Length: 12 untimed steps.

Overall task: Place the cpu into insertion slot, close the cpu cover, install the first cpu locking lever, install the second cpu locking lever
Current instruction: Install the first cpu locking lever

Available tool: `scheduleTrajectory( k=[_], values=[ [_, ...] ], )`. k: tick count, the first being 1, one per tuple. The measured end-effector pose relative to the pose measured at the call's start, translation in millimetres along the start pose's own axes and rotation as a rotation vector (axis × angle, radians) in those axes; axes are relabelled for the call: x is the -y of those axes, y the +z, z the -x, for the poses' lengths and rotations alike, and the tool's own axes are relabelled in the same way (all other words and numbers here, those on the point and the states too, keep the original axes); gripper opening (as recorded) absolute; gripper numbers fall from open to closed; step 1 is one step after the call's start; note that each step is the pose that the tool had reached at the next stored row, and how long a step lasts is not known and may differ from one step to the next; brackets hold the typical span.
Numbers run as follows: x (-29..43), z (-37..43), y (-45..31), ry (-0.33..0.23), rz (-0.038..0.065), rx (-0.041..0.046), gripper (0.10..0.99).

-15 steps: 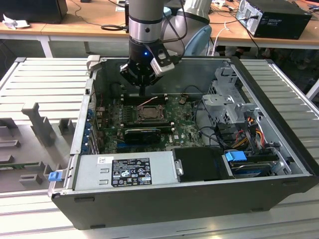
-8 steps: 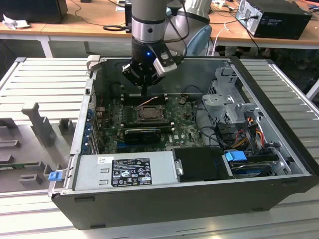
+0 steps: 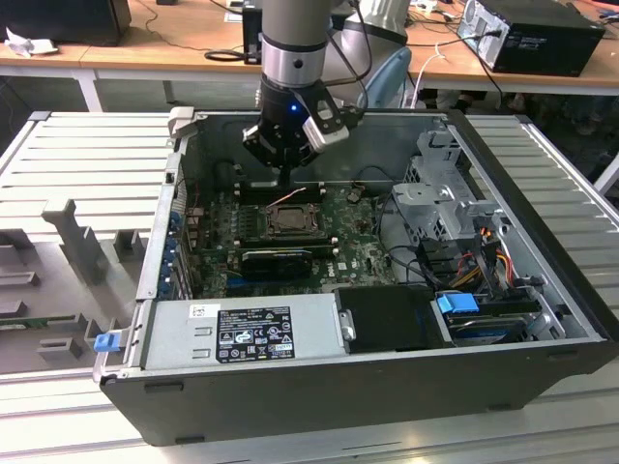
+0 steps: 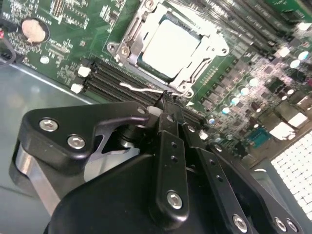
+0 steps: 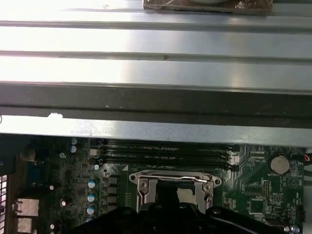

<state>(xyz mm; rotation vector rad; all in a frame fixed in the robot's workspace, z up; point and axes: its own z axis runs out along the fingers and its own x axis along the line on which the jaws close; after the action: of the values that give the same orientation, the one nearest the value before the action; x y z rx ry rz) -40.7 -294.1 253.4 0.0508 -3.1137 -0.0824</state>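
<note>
We see the square cpu (image 4: 170, 45), dull pale metal, lying flat in the slot (image 4: 146, 61) at upper centre of the second wrist view, the thin silver cover (image 4: 195, 73) framing it. The black gripper (image 4: 168, 105) sits just below, fingers together, holding nothing.

— Arm position?
— In the exterior view the arm descends vertically from above, wrist section grey over black, with a blue light lit on the wrist.
— Gripper?
— The gripper (image 3: 281, 174) points straight down. In the second wrist view its black fingers (image 4: 168, 127) meet at the tips, closed together.
</note>
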Motion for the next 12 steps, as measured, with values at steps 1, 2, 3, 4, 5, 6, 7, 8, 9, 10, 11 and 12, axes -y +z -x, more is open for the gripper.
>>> scheduleTrajectory(
  k=[1, 2, 3, 4, 5, 6, 7, 8, 9, 10, 11, 12],
  values=[
    [0.8, 0.2, 1.7, 0.000, 0.003, 0.0003, 0.106],
    [1.2, 0.4, 3.3, 0.000, 0.004, 0.0004, 0.106],
    [1.5, 0.8, 4.3, 0.000, 0.007, 0.0002, 0.106],
    [1.6, 1.1, 4.6, 0.000, 0.014, 0.0003, 0.106],
    [1.6, 1.4, 4.9, -0.001, 0.038, 0.0012, 0.106],
    [1.6, 1.4, 5.1, -0.001, 0.056, 0.0019, 0.106],
    [1.6, 1.4, 5.9, -0.002, 0.059, 0.0023, 0.106],
    [1.7, 1.5, 7.3, -0.002, 0.059, 0.0025, 0.106],
    [1.8, 1.5, 8.7, -0.003, 0.059, 0.0025, 0.106],
    [2.0, 1.8, 12.2, -0.007, 0.059, 0.0025, 0.106],
    [2.1, 3.8, 15.5, -0.011, 0.059, 0.0021, 0.106],
    [2.1, 6.5, 17.9, -0.014, 0.058, 0.0018, 0.106]
  ],
)
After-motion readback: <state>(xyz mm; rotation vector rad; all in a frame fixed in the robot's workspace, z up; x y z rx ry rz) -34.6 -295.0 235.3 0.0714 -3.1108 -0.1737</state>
